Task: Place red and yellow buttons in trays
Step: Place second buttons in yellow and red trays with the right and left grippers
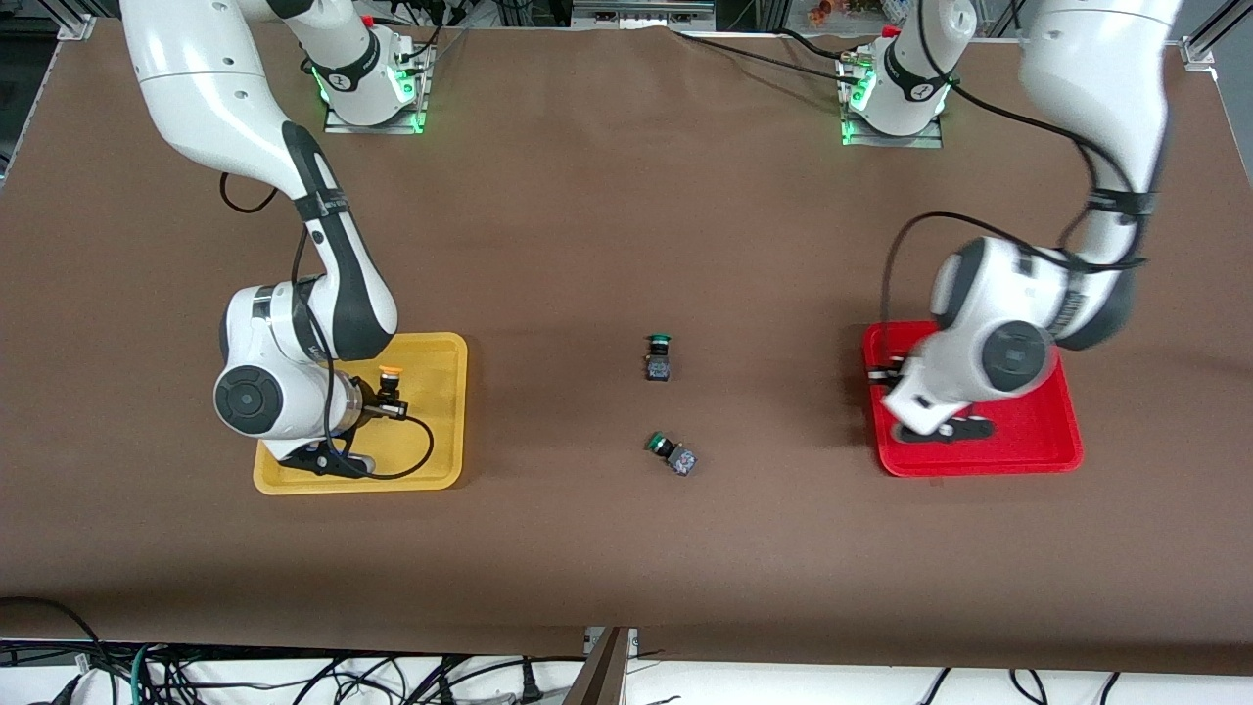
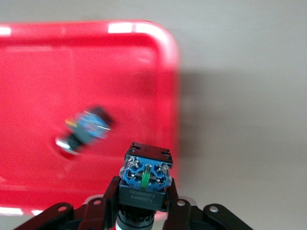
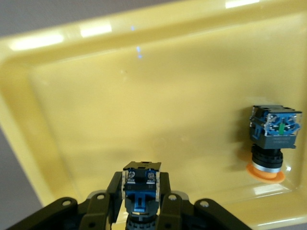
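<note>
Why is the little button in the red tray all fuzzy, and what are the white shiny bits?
Left wrist view: the loose button and red tray are smeared, while the switch in the left gripper stays sharp. Right wrist view: the white streaks are lamp glare on the yellow tray rim.

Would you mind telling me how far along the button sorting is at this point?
One button already lies in the yellow tray and one in the red tray. In hand: the right gripper holds a second button over the yellow tray, and the left gripper holds another over the red tray. Both remain to be released. Two green buttons sit mid-table.
</note>
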Motion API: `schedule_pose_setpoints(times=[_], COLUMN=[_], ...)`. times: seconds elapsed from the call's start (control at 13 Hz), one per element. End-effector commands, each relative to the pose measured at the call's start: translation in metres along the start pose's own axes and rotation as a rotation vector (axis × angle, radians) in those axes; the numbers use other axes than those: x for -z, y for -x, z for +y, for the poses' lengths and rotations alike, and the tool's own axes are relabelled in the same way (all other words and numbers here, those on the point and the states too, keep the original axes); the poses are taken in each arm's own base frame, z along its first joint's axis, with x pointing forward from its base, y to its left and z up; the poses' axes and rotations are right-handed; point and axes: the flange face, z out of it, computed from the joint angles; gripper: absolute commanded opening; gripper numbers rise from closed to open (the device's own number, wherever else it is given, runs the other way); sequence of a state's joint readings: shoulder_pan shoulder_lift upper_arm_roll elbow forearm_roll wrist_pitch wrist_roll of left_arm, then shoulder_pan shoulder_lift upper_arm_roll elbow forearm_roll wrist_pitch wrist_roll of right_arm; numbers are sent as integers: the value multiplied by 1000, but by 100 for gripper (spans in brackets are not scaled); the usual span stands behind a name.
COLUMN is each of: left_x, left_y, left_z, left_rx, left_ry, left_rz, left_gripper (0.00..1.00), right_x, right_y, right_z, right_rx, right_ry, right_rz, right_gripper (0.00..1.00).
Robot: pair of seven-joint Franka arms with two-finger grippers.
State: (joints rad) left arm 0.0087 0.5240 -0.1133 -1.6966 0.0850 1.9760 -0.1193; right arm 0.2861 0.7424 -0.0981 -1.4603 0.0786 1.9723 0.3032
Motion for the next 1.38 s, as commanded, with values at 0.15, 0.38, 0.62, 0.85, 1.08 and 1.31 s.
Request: schedule_pose_setpoints(times=[0.15, 0.38, 0.62, 0.85, 1.08, 1.31], left_x=[-39, -48, -42, 11, 104, 208], left_y=[-9, -9, -9, 3, 22, 49], left_z=[-141, -148, -143, -133, -113, -90], left_rx=[-317, -321, -322, -313, -268, -206], left_ry=[51, 58, 58, 47, 42, 31], left_rz=[48, 42, 42, 55, 74, 80], left_gripper=[21, 100, 100, 100, 100, 100], right_x=[-24, -24, -14, 4, 47, 94], right_y=[5, 5, 10, 12, -5, -5], right_z=[-6, -15, -38, -58, -30, 17], right_rx=[50, 49, 68, 93, 83, 99], right_ry=[50, 44, 19, 15, 0, -8], right_rz=[14, 32, 59, 115, 160, 159], right_gripper=[0, 99, 100, 100, 100, 100])
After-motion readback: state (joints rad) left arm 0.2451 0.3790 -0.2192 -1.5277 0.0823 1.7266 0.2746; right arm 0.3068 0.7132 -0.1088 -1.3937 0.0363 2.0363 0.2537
